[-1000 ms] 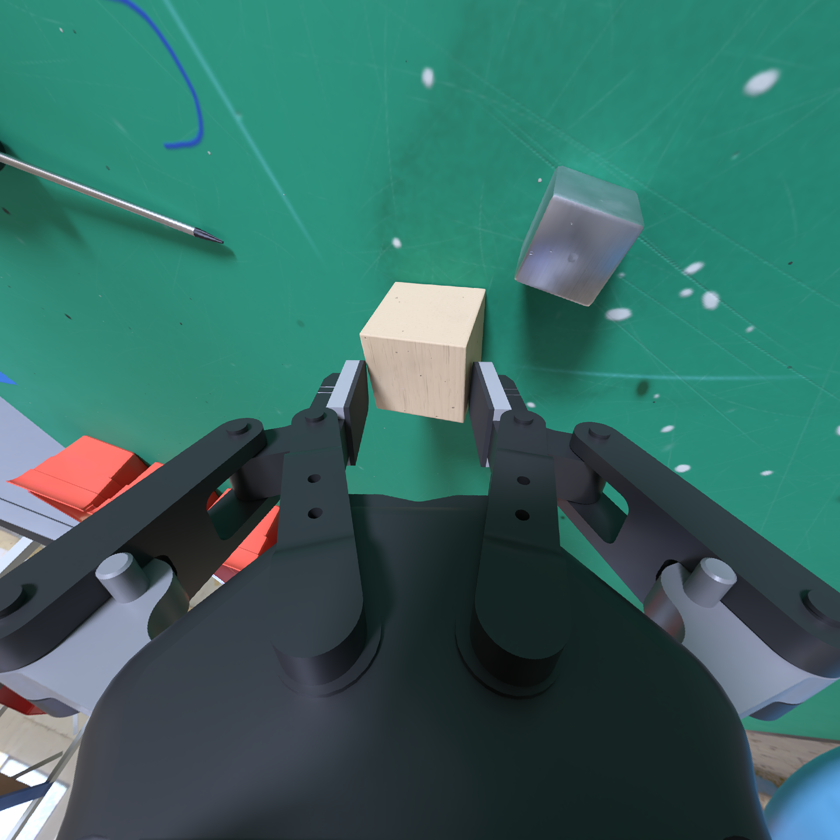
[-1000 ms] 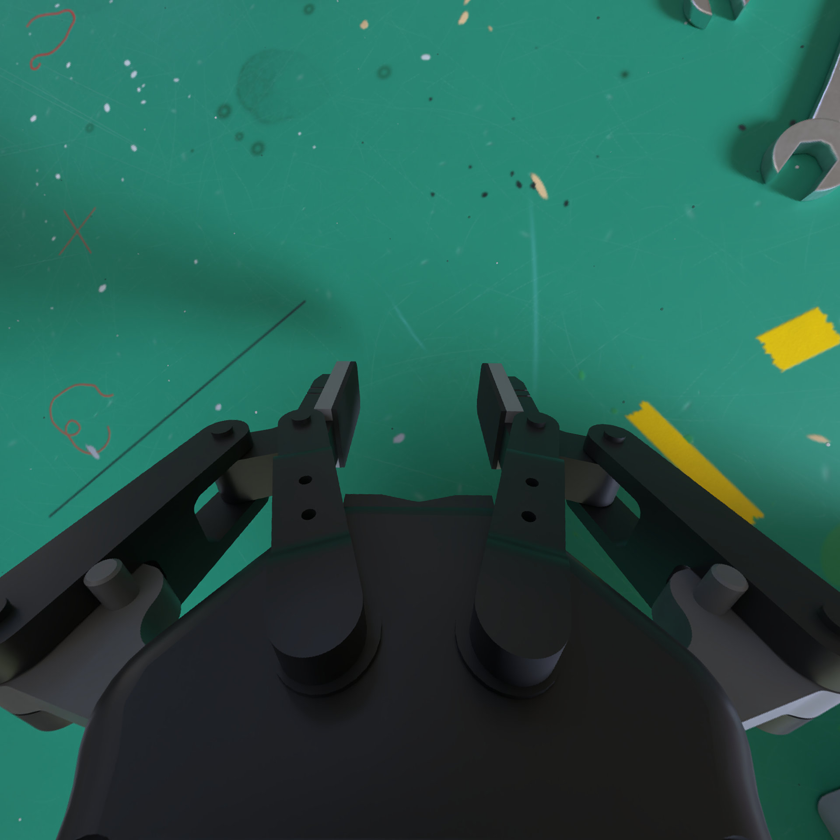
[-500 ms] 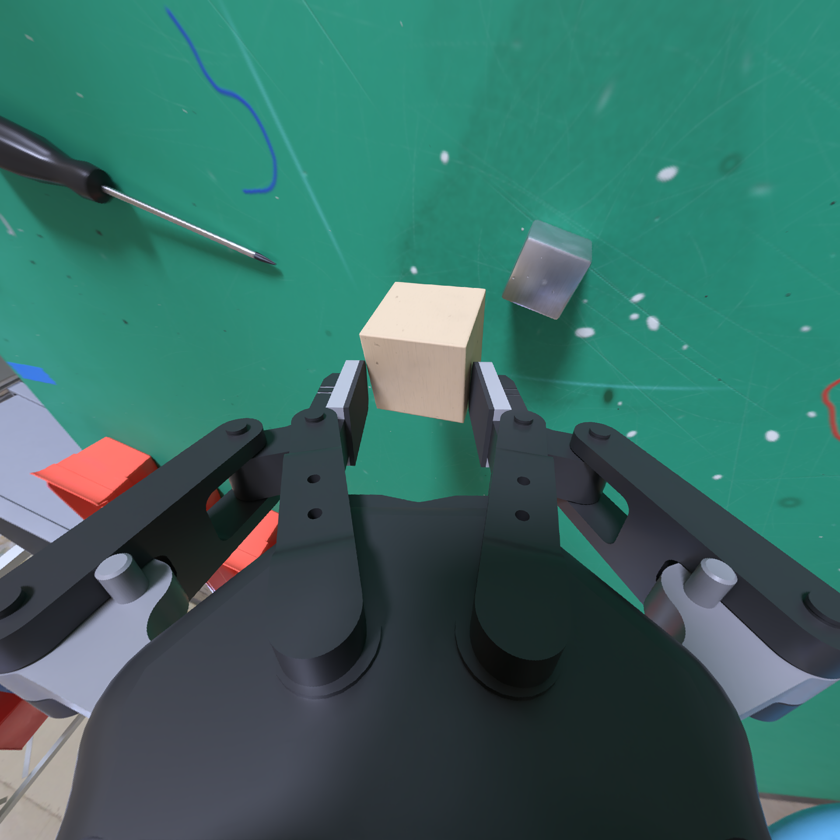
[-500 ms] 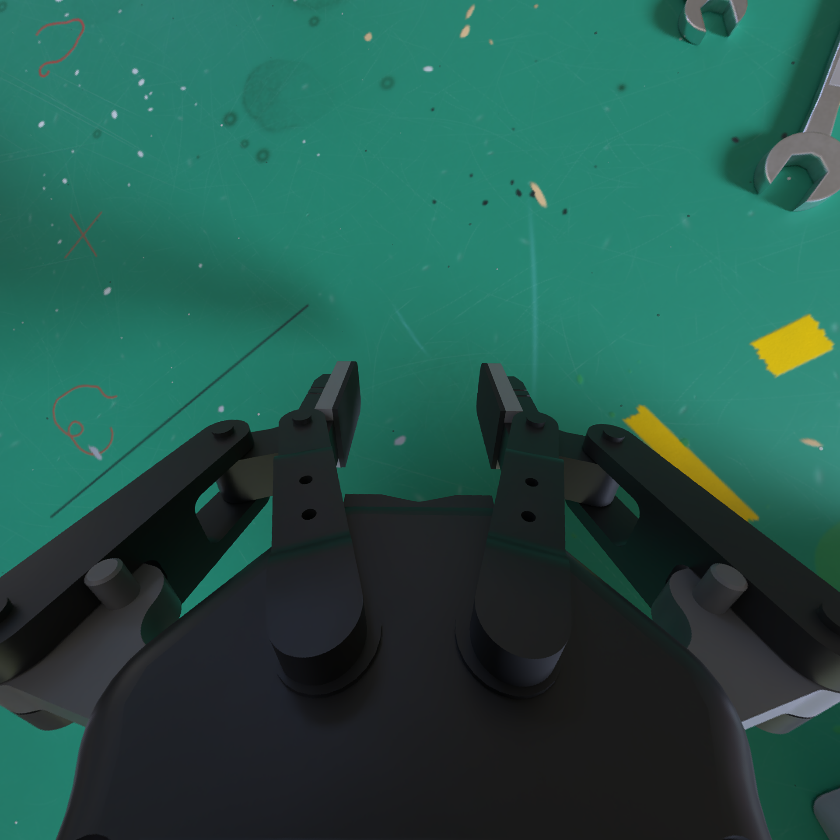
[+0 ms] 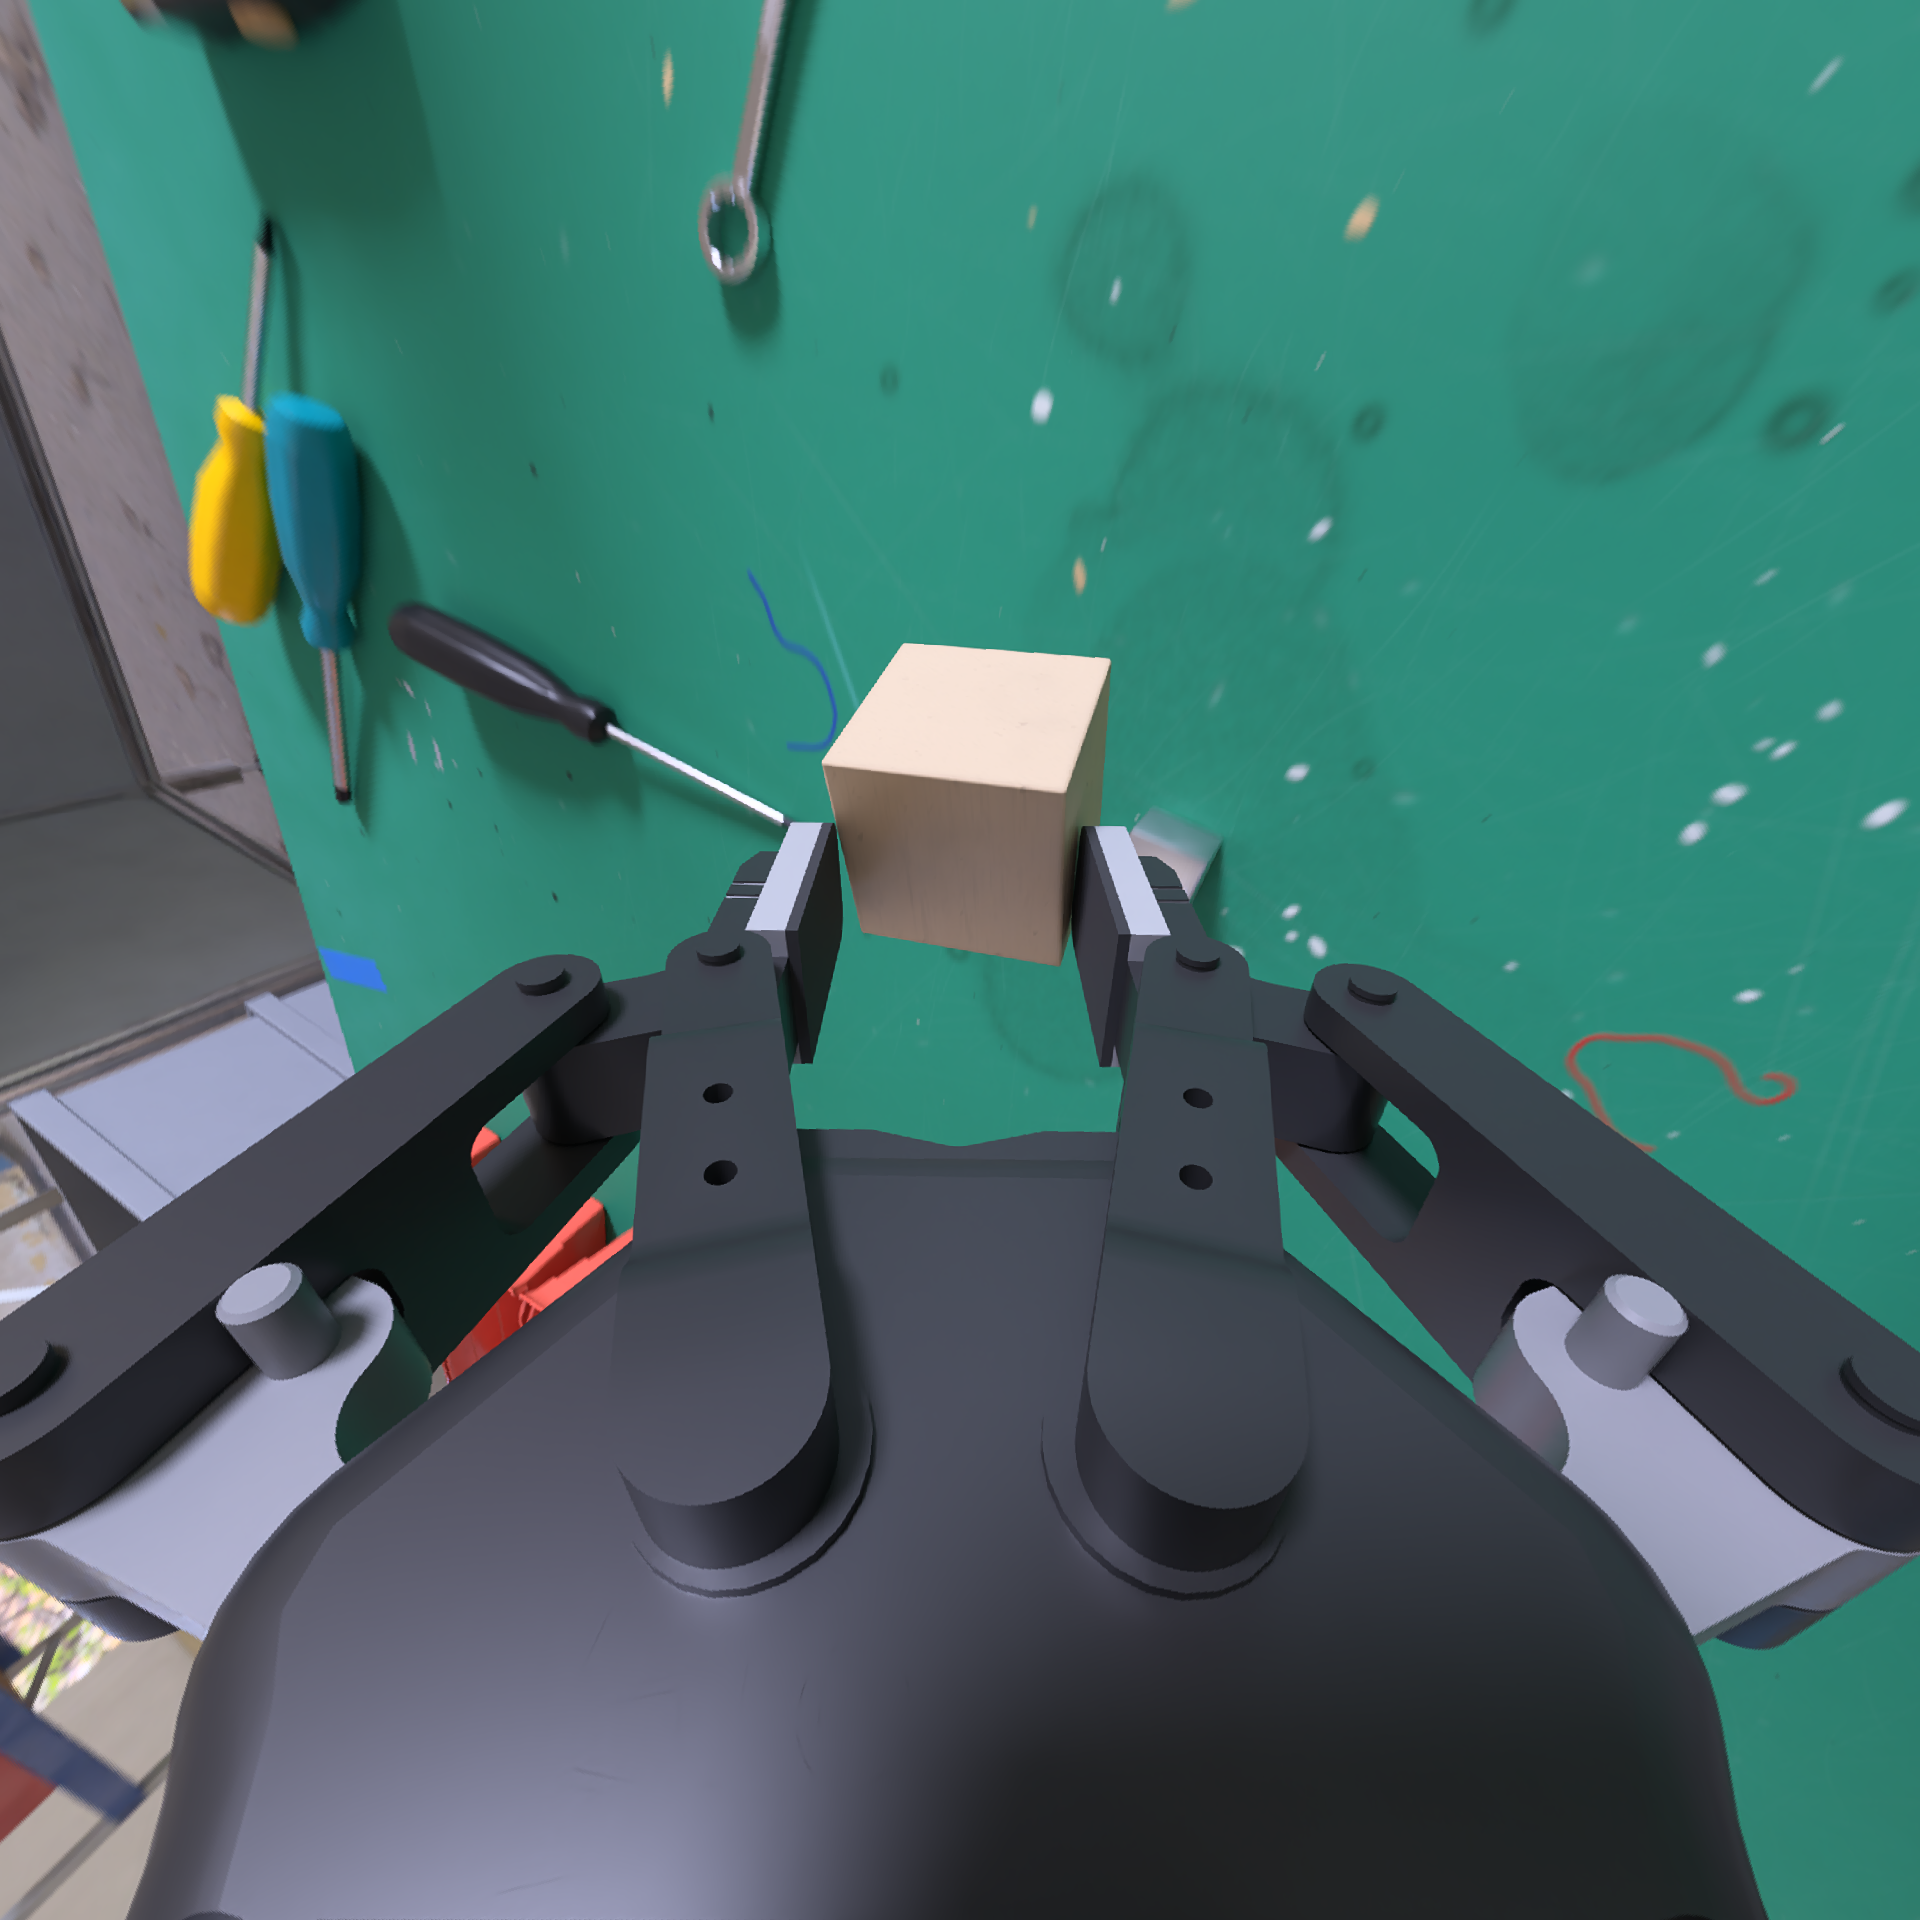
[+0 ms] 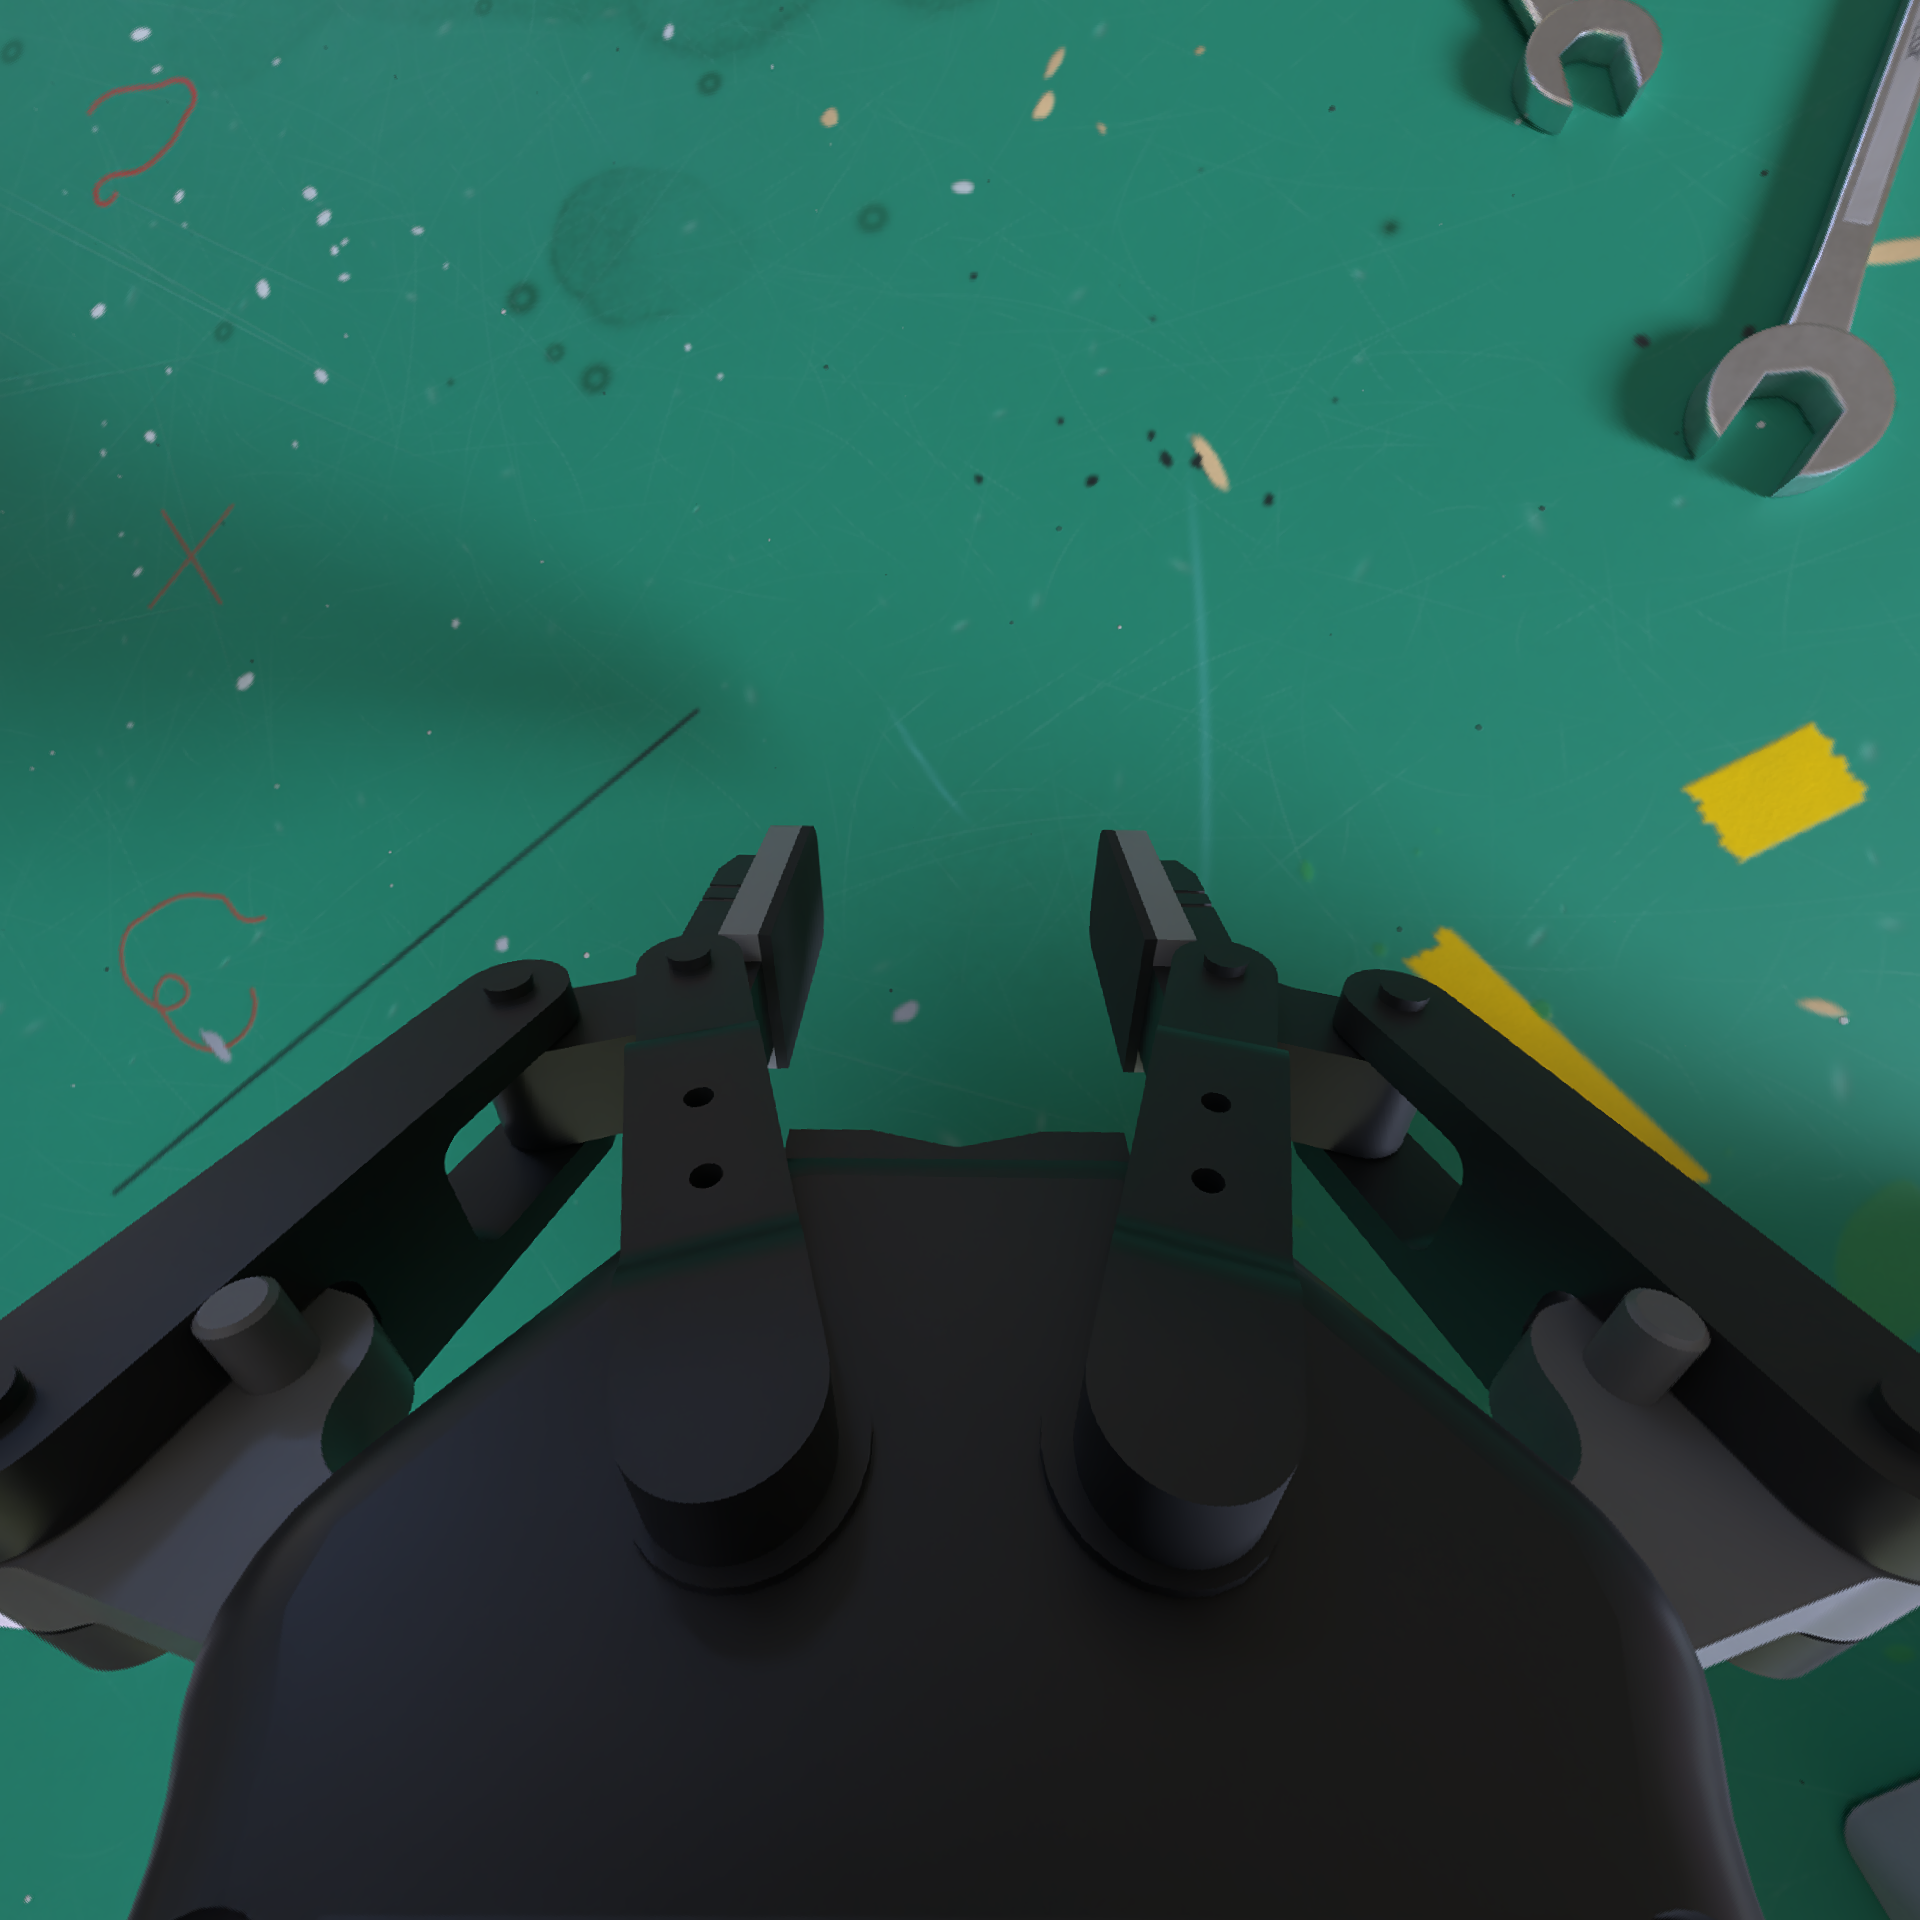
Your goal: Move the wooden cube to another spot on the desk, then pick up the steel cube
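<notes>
The left hand grips the wooden cube above the bench, the steel cube peeking behind its finger. Lower it level, away from the bench edge. The right hand hovers wide, empty.

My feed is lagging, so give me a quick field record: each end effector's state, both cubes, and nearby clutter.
left end effector: shut on wooden cube, held above the desk
right end effector: open, empty, over bare mat
steel cube: on the desk, mostly hidden behind the left end effector's finger
clutter, left view: black screwdriver, ring spanner
clutter, right view: open-ended spanner
</notes>
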Robot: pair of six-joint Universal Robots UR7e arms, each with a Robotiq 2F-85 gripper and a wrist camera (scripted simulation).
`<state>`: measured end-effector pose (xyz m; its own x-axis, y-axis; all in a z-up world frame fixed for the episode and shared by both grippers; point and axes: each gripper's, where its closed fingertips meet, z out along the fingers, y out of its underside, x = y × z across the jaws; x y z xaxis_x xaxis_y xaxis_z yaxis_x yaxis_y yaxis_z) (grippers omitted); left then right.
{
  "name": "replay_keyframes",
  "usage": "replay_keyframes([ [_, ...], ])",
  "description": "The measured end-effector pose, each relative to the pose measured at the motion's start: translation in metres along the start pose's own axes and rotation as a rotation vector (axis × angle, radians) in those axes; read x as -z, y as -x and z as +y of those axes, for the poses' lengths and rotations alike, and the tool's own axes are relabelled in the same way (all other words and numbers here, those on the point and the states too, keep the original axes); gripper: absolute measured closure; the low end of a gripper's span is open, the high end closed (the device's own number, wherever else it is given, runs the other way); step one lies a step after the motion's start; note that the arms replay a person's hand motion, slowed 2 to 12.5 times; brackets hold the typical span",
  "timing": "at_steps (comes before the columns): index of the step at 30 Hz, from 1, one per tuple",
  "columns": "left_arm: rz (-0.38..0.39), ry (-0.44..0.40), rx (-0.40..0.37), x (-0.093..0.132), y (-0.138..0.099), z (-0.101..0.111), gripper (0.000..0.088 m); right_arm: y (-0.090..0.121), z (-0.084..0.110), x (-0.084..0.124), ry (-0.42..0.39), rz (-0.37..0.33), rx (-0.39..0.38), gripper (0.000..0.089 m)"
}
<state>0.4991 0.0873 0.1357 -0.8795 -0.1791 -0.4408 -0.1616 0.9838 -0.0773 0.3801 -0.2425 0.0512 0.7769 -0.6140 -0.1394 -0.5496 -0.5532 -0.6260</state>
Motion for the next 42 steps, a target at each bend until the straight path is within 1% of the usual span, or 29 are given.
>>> replay_keyframes([
  [5, -0.007, -0.114, -0.015, 0.024, -0.012, -0.042, 0.0476, -0.001, 0.000, 0.000, -0.001, 0.003, -0.003, 0.0422],
  [9, 0.007, -0.187, -0.038, 0.038, -0.028, -0.074, 0.0476, -0.002, 0.001, 0.000, 0.002, 0.005, -0.005, 0.0421],
  [13, 0.036, -0.247, -0.065, 0.046, -0.049, -0.104, 0.0476, -0.002, 0.002, 0.000, 0.004, 0.005, -0.005, 0.0421],
  [17, 0.075, -0.271, -0.097, 0.046, -0.071, -0.128, 0.0476, -0.003, 0.003, -0.001, 0.007, 0.008, -0.003, 0.0422],
  [24, 0.132, -0.275, -0.154, 0.035, -0.107, -0.158, 0.0476, -0.003, 0.004, -0.001, 0.012, 0.012, 0.000, 0.0422],
  [29, 0.154, -0.255, -0.187, 0.021, -0.124, -0.173, 0.0476, -0.004, 0.004, -0.001, 0.012, 0.015, 0.004, 0.0423],
  [33, 0.169, -0.219, -0.210, 0.010, -0.136, -0.182, 0.0476, -0.004, 0.004, -0.001, 0.014, 0.015, 0.005, 0.0423],
  [39, 0.189, -0.138, -0.227, -0.008, -0.148, -0.188, 0.0476, -0.004, 0.006, -0.002, 0.021, 0.016, 0.006, 0.0424],
  [42, 0.182, -0.109, -0.247, -0.014, -0.151, -0.191, 0.0476, -0.005, 0.006, -0.003, 0.025, 0.018, 0.005, 0.0424],
])
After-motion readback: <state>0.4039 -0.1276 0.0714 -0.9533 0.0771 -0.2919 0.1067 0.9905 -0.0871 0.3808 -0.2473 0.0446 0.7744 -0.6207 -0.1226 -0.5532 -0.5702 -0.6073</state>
